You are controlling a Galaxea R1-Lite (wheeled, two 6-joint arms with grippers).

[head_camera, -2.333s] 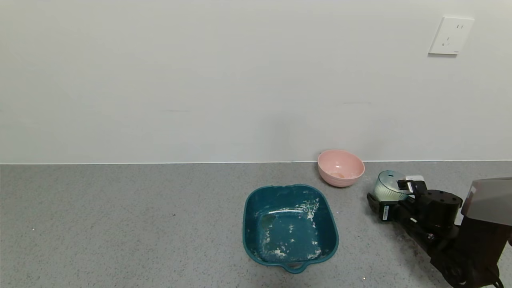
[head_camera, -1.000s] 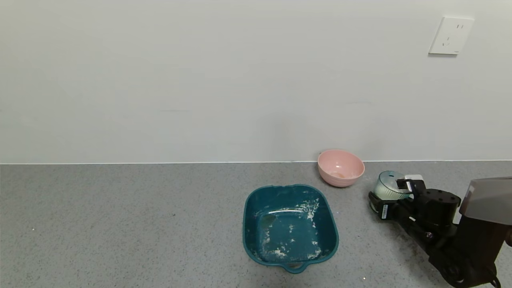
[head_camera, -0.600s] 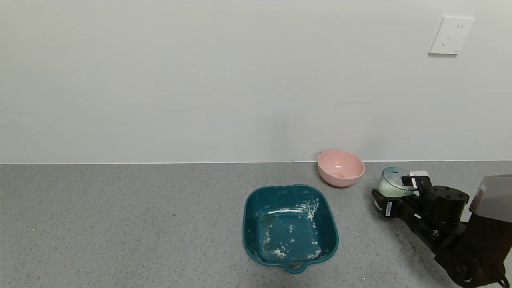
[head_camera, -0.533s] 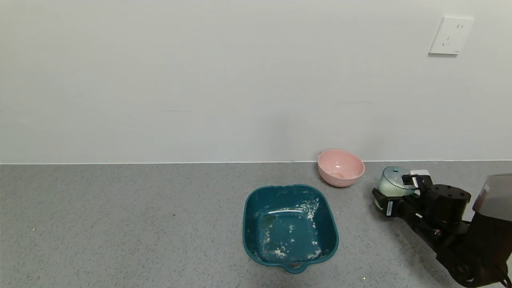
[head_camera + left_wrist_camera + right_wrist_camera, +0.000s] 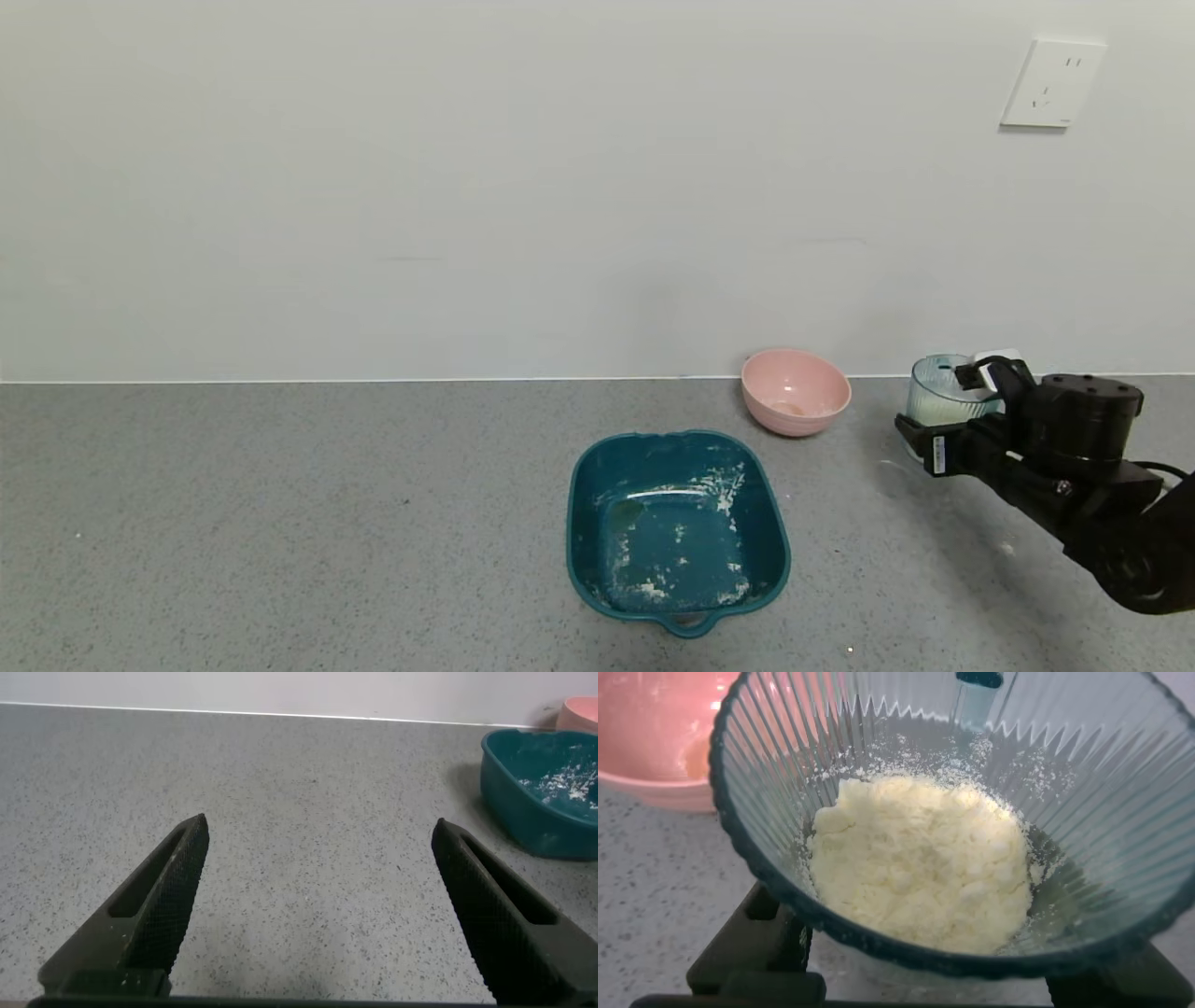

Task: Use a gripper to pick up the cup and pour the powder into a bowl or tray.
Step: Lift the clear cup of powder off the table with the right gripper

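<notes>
Translucent blue-green cup (image 5: pixel 945 391) sat clamped in the right gripper (image 5: pixel 954 414), lifted off the grey counter (image 5: pixel 280 523) and roughly upright, to the right of the pink bowl (image 5: pixel 795 391) and apart from it. White clumpy powder (image 5: pixel 920 861) filled the cup's base. Teal tray (image 5: pixel 678 529), dusted with powder, lay in front of the bowl. Left gripper (image 5: pixel 318 901) was spread wide over bare counter, holding nothing.
</notes>
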